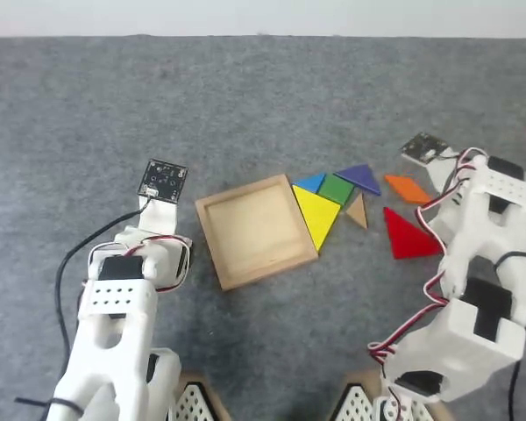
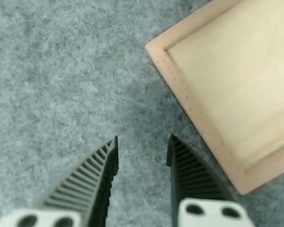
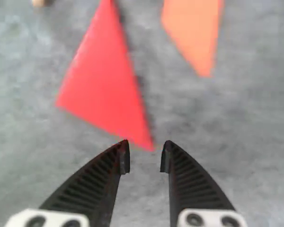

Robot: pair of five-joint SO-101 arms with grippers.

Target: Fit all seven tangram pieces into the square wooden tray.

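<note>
Tray (image 1: 254,230) mid-table, empty; seven pieces (image 1: 335,189) lie loose just beside it on the right arm's side. Right gripper (image 3: 143,156), jaws apart, sits at red triangle's (image 3: 104,90) tip, probably lining up a pick. Left gripper (image 2: 142,150), apart, hangs by tray corner.

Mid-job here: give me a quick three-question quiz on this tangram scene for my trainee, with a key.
1. True or false: the square wooden tray already holds the yellow triangle.
2. The right gripper hovers nearest which piece? A: flat red triangle. B: blue triangle. C: green square.
3. Is the left gripper open or shut?

Key: 1 false; 2 A; 3 open.
</note>
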